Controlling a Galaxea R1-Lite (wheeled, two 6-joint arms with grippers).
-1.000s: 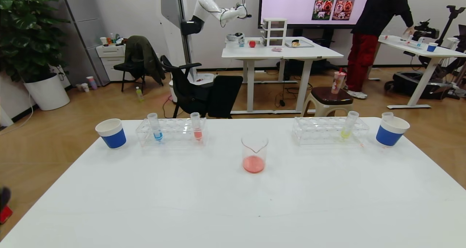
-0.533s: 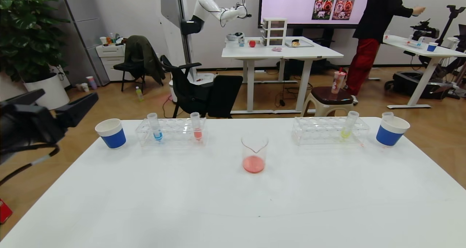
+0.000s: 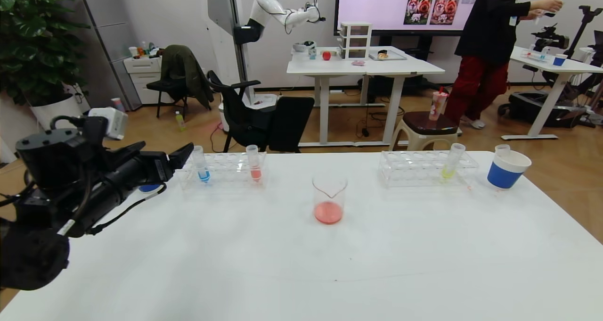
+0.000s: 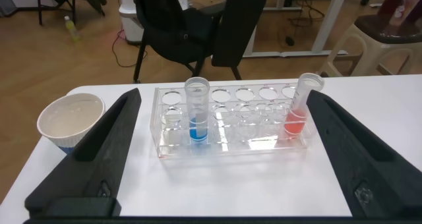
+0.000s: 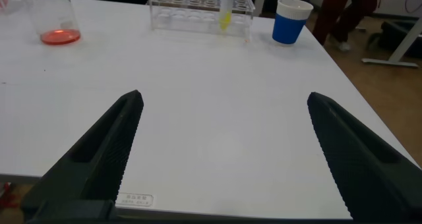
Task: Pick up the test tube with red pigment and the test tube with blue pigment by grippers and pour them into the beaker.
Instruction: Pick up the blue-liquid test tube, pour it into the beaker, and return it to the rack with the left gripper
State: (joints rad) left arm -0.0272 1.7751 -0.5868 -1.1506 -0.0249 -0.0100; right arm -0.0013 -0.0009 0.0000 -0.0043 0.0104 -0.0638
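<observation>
The test tube with blue pigment [image 3: 201,166] stands near the left end of the left clear rack [image 3: 226,178]; it also shows in the left wrist view [image 4: 196,115]. My left gripper [image 3: 167,150] is open and empty, just left of that rack and pointing at it; in the left wrist view [image 4: 224,95] its fingers frame the rack. A tube with orange-red liquid [image 3: 254,165] stands at the rack's right end. The beaker [image 3: 330,201] at table centre holds red liquid. My right gripper [image 5: 224,97] is open and empty over bare table, out of the head view.
A right rack [image 3: 414,170] holds a yellow-liquid tube [image 3: 450,163]. A blue-and-white paper cup [image 3: 506,170] at the far right holds a clear tube [image 3: 501,148]. A second cup [image 4: 69,122] sits left of the left rack, mostly behind my left arm in the head view.
My left arm has swung in from the left edge to the left rack and now covers the left cup in the head view. Tubes and beaker have not moved.
</observation>
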